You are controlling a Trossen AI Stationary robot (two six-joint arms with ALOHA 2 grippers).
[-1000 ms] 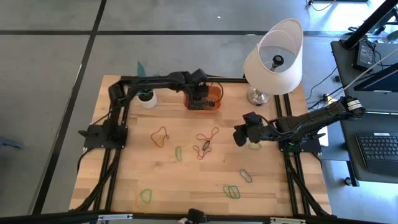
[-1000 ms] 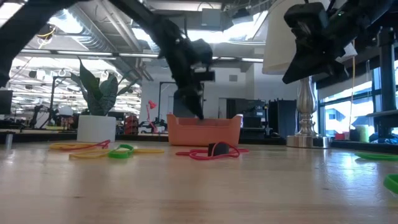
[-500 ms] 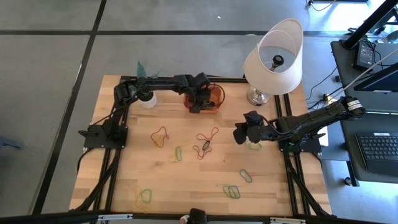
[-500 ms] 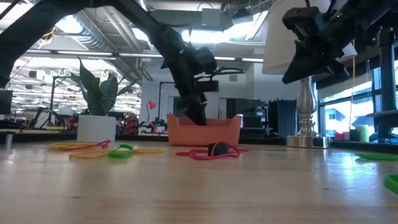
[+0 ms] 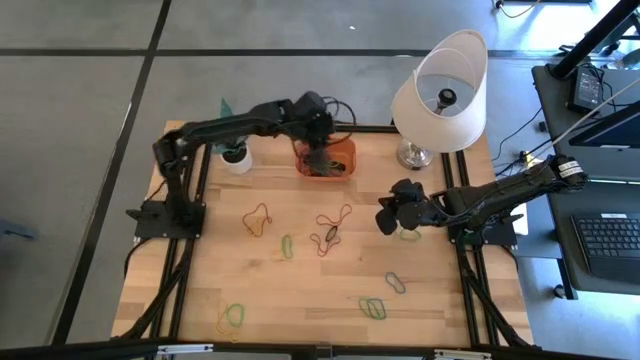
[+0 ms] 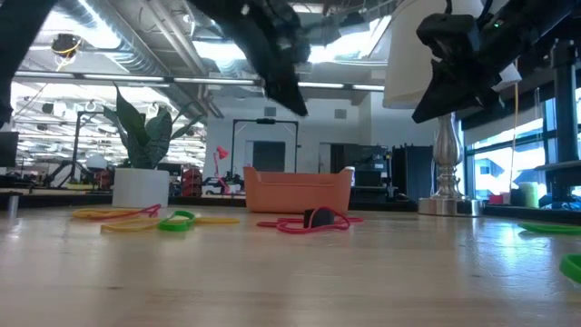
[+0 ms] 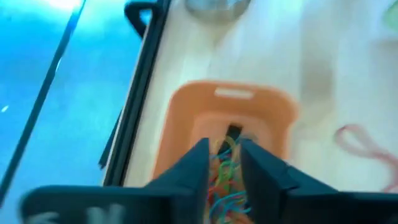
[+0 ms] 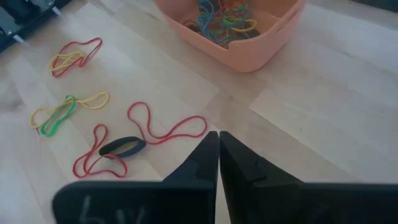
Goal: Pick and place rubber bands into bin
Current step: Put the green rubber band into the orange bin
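One bin [image 5: 326,158] sits directly beneath the left hand [image 5: 318,152], whose fingers stand slightly parted and empty. All views but the low one show its tangle of rubber bands [image 8: 219,15]. Right hand [image 5: 384,218]: shut, empty, above the tabletop [image 5: 300,290], where about nine loose bands lie.

Lamp [image 5: 441,95], potted plant [image 5: 235,155], wooden table [image 5: 300,290]
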